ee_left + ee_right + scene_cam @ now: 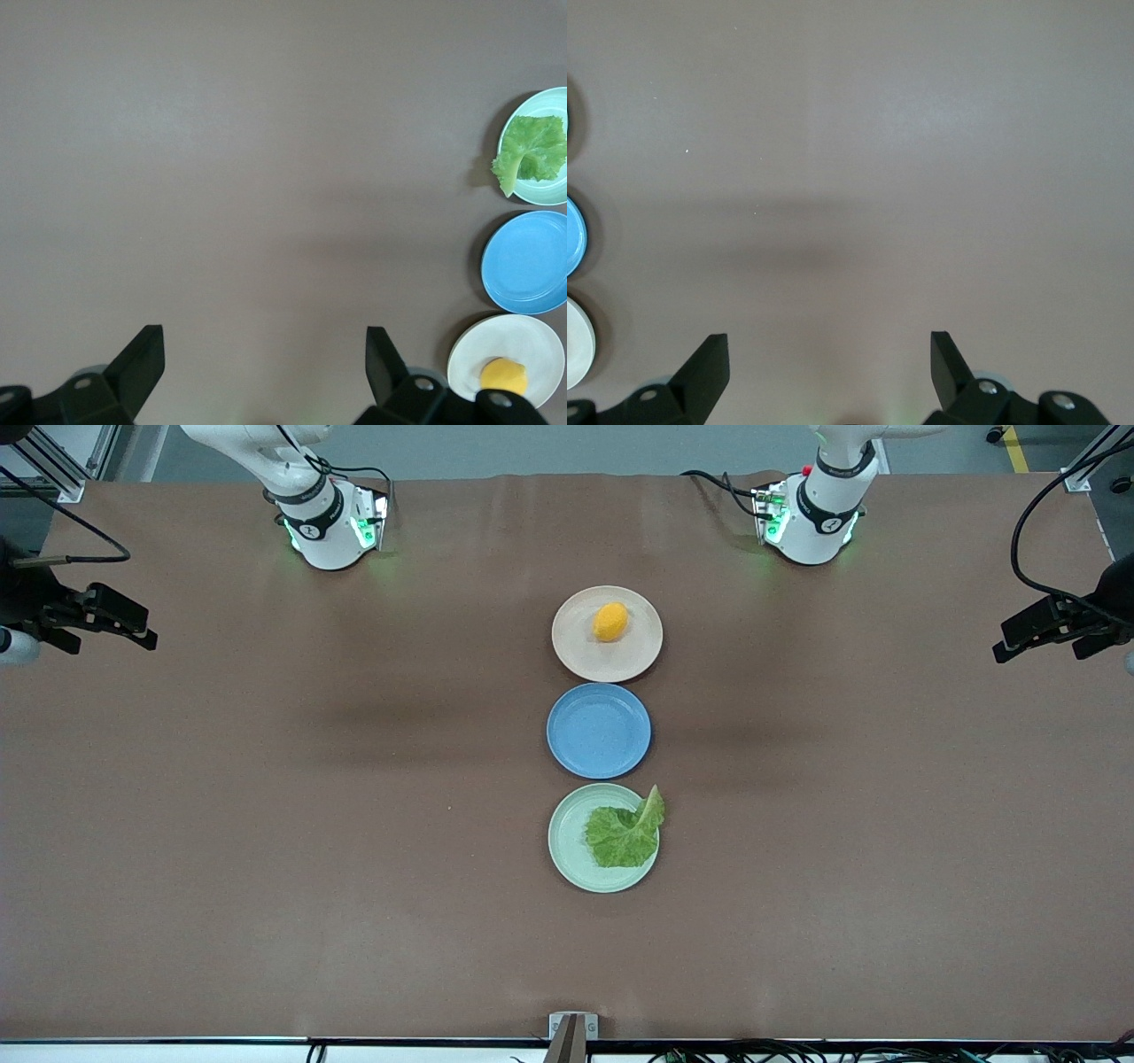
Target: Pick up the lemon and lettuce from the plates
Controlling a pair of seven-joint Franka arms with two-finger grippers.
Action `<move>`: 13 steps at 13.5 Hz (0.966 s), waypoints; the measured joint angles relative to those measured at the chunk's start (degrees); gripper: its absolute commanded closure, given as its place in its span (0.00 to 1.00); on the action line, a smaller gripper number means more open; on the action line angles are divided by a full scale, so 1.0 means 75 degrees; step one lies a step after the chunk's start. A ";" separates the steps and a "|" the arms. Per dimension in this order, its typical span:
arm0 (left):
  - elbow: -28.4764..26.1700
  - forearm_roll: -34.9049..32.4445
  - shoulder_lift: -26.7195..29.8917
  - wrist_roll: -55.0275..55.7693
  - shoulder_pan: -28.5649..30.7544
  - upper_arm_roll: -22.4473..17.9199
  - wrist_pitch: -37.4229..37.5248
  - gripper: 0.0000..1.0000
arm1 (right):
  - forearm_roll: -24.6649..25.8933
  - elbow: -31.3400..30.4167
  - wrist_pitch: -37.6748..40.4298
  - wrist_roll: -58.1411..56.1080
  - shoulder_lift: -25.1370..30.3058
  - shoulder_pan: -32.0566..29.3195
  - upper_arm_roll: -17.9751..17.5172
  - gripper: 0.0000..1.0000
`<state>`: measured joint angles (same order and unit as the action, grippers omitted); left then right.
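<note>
Both grippers, left gripper (pixel 264 376) and right gripper (pixel 829 376), hang spread wide; lemon (pixel 610 621) looks firm, grab its middle; lettuce (pixel 625 831) floppy, pinch the 1 o'clock stem

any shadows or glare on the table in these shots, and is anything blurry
Front view: two soft dark bands of shadow cross the table beside the blue plate; green glow at both arm bases. Right wrist view: a faint shadow band on the table. Left wrist view: uneven light, lettuce sharp. Soft glare on the table.
</note>
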<state>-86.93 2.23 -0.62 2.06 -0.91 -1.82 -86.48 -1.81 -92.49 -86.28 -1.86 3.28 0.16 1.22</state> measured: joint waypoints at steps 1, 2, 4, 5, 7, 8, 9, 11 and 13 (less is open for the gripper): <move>-0.0001 0.0000 0.0000 0.0000 0.0000 0.0000 0.0002 0.00 | 0.0000 0.0000 0.0000 0.0031 0.0000 0.0002 -0.0005 0.00; -0.0002 0.0000 0.0000 -0.0001 0.0000 0.0000 0.0004 0.00 | -0.0001 0.0000 0.0000 0.0043 0.0000 0.0003 -0.0007 0.00; -0.0002 0.0000 0.0000 -0.0002 0.0000 0.0000 0.0004 0.00 | -0.0001 0.0000 -0.0003 0.0047 0.0000 0.0003 -0.0009 0.00; -0.0002 0.0000 0.0000 -0.0002 0.0003 0.0000 0.0004 0.00 | -0.0001 0.0000 -0.0008 0.0046 0.0000 0.0003 -0.0009 0.00; -0.0006 0.0000 0.0000 -0.0002 0.0009 0.0000 0.0032 0.00 | -0.0001 0.0000 -0.0030 0.0030 0.0000 0.0004 -0.0010 0.00; -0.0006 0.0000 0.0000 -0.0002 0.0009 0.0000 0.0083 0.00 | -0.0001 0.0000 -0.0055 -0.0024 0.0000 0.0004 -0.0011 0.00; -0.0006 0.0000 0.0000 -0.0001 0.0008 0.0001 0.0129 0.00 | -0.0001 0.0000 -0.0072 -0.0102 0.0000 0.0006 -0.0013 0.00; -0.0015 0.0001 -0.0006 -0.0001 -0.0014 0.0025 0.0167 0.00 | -0.0001 -0.0001 -0.0073 -0.0150 0.0000 0.0006 -0.0013 0.00; -0.0032 0.0024 -0.0071 0.0106 -0.0096 0.0163 0.0175 0.00 | -0.0001 -0.0002 -0.0073 -0.0162 0.0000 0.0006 -0.0013 0.00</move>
<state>-87.17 2.41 -1.15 2.85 -1.62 -0.60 -85.17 -1.81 -92.50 -86.83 -3.07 3.28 0.21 1.13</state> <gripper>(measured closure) 0.000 0.000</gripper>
